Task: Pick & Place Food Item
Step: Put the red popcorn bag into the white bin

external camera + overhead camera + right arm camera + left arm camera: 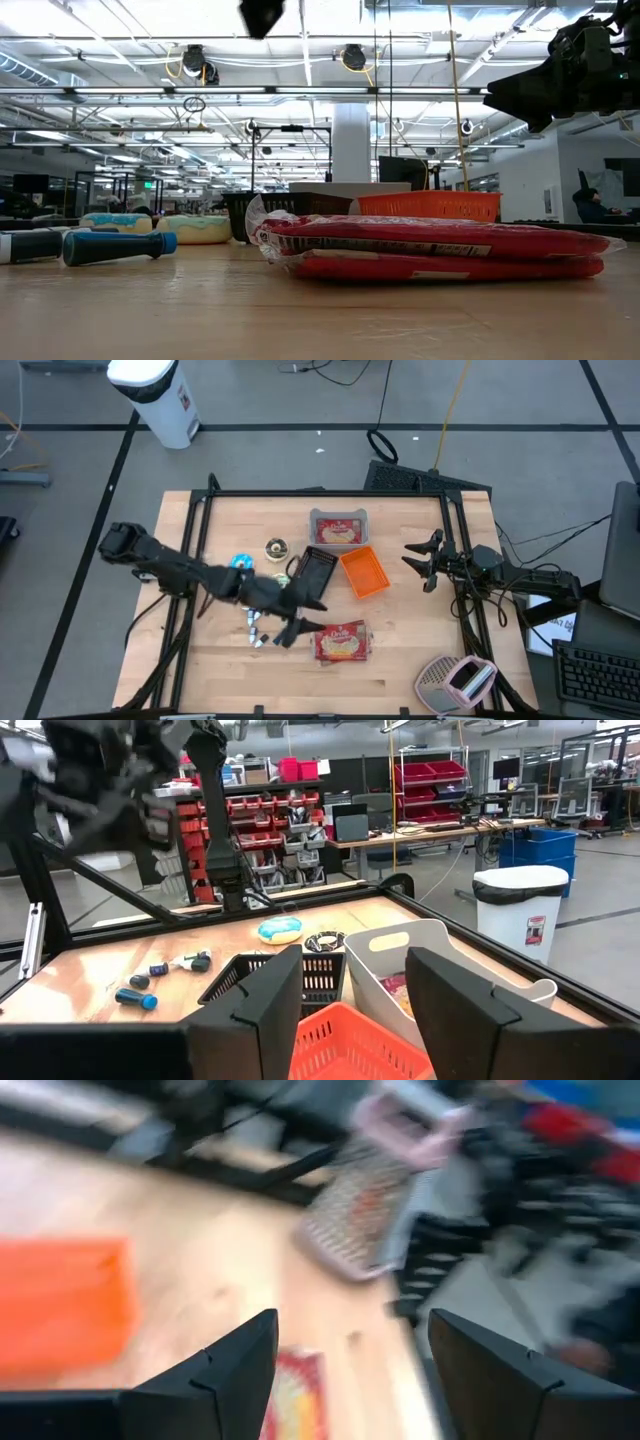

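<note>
Two red-wrapped food packets lie stacked on the wooden table near its front edge, and show large in the low view (430, 250). A third packet (338, 530) lies in a white bin at the back. My left gripper (311, 617) hovers open above the table just left of the front packets, touching nothing; its wrist view is blurred, with a packet (296, 1400) between the fingers. My right gripper (420, 561) waits open at the table's right edge, raised above it, with nothing between its fingers (345, 1010).
An orange basket (363, 572) and a black basket (317, 568) stand mid-table. A blue-iced donut (240, 562) and a round item (277, 548) lie behind the left arm, with markers (255, 630) beneath it. A pink and grey rack (455, 682) sits at the front right corner.
</note>
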`<control>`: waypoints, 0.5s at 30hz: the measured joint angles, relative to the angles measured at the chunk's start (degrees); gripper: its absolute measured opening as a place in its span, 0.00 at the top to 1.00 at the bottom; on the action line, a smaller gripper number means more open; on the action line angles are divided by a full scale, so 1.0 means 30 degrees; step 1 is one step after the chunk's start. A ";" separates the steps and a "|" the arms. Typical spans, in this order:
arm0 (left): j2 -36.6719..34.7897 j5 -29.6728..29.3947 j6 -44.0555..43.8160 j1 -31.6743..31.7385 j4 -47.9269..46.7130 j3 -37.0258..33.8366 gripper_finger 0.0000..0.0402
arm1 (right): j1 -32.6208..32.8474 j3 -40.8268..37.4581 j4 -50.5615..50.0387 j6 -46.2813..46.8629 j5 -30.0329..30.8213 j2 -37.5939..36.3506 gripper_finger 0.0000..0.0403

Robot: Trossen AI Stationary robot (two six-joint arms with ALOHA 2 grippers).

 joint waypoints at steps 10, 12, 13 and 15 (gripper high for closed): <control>0.3344 -0.6486 -0.8915 -0.3475 -0.0544 0.0000 0.35 | 0.0007 0.0007 0.0000 -0.0004 -0.0004 0.0000 0.59; 0.4184 -0.6992 -1.1021 -0.3836 -0.0622 0.0000 0.34 | 0.0007 0.0006 0.0000 -0.0006 0.0000 0.0007 0.59; 0.4641 -0.7145 -1.1963 -0.3903 -0.0633 0.0000 0.34 | 0.0005 0.0001 0.0000 0.0000 0.0000 0.0007 0.59; 0.5447 -0.7242 -1.3489 -0.3965 -0.0713 -0.0007 0.34 | 0.0006 0.0007 0.0000 -0.0002 0.0000 0.0000 0.59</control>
